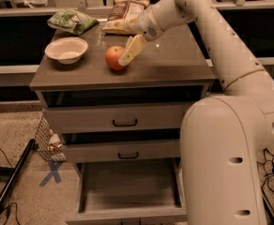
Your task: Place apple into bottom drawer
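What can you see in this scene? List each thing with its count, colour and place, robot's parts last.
apple: one, red-orange, cabinet top, centre.
bowl: one, white, left of the apple.
green bag: one, green, top's back left.
snack bag: one, tan, top's back.
cabinet: one, grey, three drawers.
upper drawers: two, grey, black handles.
bottom drawer: one, grey, pulled open.
tape cross: one, blue, floor left of cabinet.
arm: one, cream, from right over cabinet top.
gripper: one, cream, at the apple's right side.
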